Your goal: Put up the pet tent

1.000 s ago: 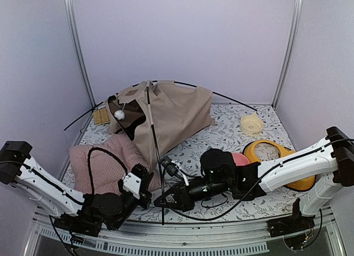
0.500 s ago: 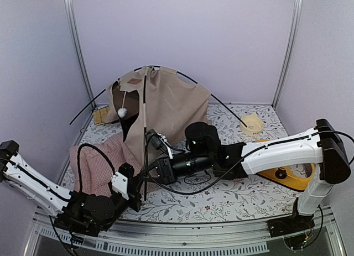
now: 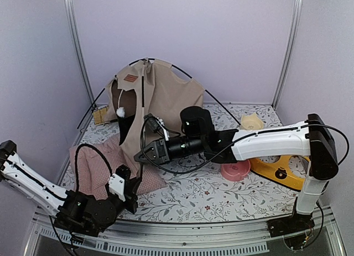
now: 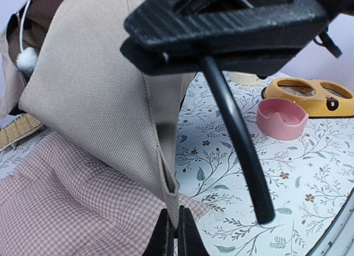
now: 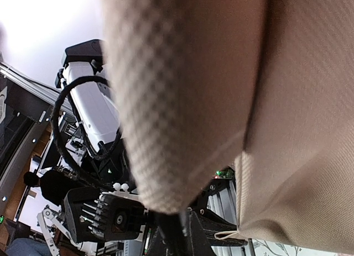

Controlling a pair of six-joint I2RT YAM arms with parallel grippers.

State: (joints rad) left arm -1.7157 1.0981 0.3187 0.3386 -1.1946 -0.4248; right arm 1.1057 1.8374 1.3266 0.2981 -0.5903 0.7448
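**Both pincers clamped on the pet tent (image 3: 166, 101), far-left corner of the counter.**
My right arm reaches leftward and low, its right pincer (image 3: 141, 155) gripping a black pole (image 3: 142, 109). My left arm is folded near the front edge, its left pincer (image 4: 172, 220) pinching the tent hem. The tent now stands taller than before.

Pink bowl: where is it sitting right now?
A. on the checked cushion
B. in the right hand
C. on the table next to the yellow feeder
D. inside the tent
C: the pink bowl rests on the floral table, right beside the yellow feeder.
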